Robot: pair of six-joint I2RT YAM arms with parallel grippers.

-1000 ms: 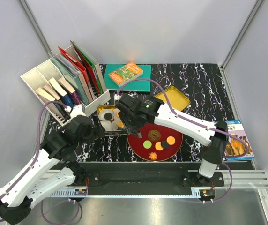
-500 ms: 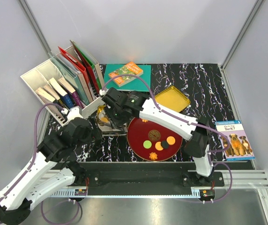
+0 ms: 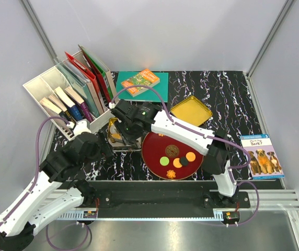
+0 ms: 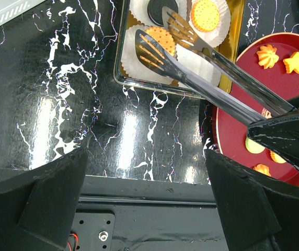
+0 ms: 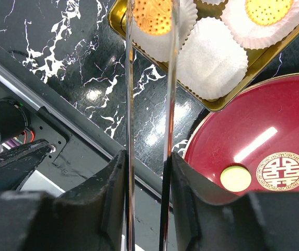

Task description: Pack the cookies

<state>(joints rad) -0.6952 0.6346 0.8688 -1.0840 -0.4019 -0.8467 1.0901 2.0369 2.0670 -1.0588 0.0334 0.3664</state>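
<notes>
Has swung R claw [image 5: 147,178] off red plate [image 3: 152,149], clamped on tongs [image 4: 202,68]; now parks tips over tin [image 4: 121,52] nr counter's left edge, orange cookie [image 4: 162,37] between them. Drop-off imminent, prob. Leaves other cookies [image 3: 176,162] on plate; L claw [image 4: 147,178] gaping, empty.

— Where do the cookies [image 3: 177,163] lie?
— Most lie flat on the red plate [image 3: 152,149]. A green disc [image 3: 164,161], two orange discs and a dark one sit in a row just nearer than its centre. An orange flower [image 3: 171,174] lies at the near rim, with orange shapes at the far rim.
— And the rest?
— Left of the plate, in white paper cups [image 5: 212,57] inside the gold tin [image 4: 154,89]: two round orange, one dark.
</notes>
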